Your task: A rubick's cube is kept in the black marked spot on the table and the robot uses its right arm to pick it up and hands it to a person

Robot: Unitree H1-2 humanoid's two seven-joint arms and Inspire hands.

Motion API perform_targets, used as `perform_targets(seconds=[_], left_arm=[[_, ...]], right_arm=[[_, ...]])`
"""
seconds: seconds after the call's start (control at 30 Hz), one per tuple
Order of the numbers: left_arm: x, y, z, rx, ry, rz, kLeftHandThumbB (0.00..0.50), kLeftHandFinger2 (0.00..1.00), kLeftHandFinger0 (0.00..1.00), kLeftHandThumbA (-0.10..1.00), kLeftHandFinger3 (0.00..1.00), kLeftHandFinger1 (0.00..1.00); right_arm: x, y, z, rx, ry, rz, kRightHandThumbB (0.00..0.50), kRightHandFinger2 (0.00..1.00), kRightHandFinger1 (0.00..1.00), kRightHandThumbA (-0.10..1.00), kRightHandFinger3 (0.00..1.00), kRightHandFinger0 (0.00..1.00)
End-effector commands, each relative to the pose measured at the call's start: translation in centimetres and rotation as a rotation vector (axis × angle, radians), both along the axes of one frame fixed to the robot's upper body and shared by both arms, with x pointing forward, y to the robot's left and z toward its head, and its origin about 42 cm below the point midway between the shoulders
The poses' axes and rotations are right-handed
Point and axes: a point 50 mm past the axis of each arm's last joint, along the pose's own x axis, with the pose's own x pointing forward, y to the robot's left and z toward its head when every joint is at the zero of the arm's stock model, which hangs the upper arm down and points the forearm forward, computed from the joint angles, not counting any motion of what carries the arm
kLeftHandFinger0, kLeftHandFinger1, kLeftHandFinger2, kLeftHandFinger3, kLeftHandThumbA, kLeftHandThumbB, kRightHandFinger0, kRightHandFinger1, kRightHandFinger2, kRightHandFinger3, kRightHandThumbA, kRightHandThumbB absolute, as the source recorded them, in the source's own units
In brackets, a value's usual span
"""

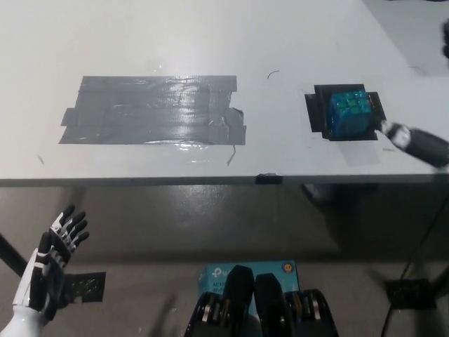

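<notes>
**Cube on black patch, right hand mostly out of frame**

The cube [349,114] sits on the black patch [317,112] at the right side of the white table [210,42]. It looks blue-teal with green squares on top; colours are washed out and the side faces are hard to read. The patch shows only as a dark border around the cube, the rest hidden under it.

The right hand [414,142] comes in from the right edge, over the table just right of the cube. Only a blurred dark shape with a pale tip shows; that tip is close to the cube's lower right corner, and contact cannot be told. Most of the hand is cut off by the frame edge, so whether its fingers are apart or closed cannot be told. A second small dark blur sits at the top right edge; what it is cannot be made out.

The left hand [48,270] rests at lower left, below the table edge, well apart from the cube, fingers spread and holding nothing. Its wrist is cut off at the bottom edge.

A wide patch of grey tape [151,110] covers the left half of the table, glossy with glare. Below the table edge, on the floor, a teal box [210,275] is partly hidden.
</notes>
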Motion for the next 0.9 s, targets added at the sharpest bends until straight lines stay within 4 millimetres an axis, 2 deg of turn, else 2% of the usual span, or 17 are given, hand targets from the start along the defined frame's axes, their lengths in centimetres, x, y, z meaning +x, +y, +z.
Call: perform_targets(seconds=[0.0,0.03,0.13,0.17,0.37,0.53,0.87], left_arm=[[0.5,0.6,1.1,-0.003,-0.076,0.010,0.279,1.00,1.00,1.00,1.00,1.00],[0.6,0.7,1.1,-0.006,-0.076,0.012,0.285,1.00,1.00,1.00,1.00,1.00],[0.6,0.6,1.2,-0.025,-0.069,0.010,0.313,1.00,1.00,1.00,1.00,1.00],[0.6,0.6,1.2,-0.016,-0.072,0.010,0.312,1.00,1.00,1.00,1.00,1.00],[0.7,0.6,1.5,-0.017,-0.076,0.006,0.311,1.00,1.00,1.00,1.00,1.00],[1.1,0.5,1.7,-0.013,-0.086,-0.002,0.302,1.00,1.00,1.00,1.00,1.00],[1.4,0.6,2.0,-0.012,-0.089,-0.002,0.301,1.00,1.00,1.00,1.00,1.00]], right_arm=[[6.7,1.1,1.3,-0.064,0.206,-0.092,0.356,1.00,1.00,0.81,1.00,1.00],[7.9,1.4,1.0,-0.056,0.242,-0.096,0.356,1.00,1.00,0.80,1.00,1.00],[9.5,1.9,0.5,-0.063,0.284,-0.110,0.345,1.00,1.00,0.80,1.00,1.00],[10.4,2.0,-0.2,-0.058,0.327,-0.116,0.351,1.00,1.00,0.81,1.00,1.00],[13.4,2.2,-2.0,-0.072,0.437,-0.147,0.367,1.00,1.00,0.81,1.00,1.00],[14.5,2.4,-3.0,-0.089,0.483,-0.162,0.384,1.00,1.00,0.83,1.00,1.00],[14.3,1.8,-5.5,-0.079,0.536,-0.179,0.404,1.00,1.00,0.83,1.00,1.00]])
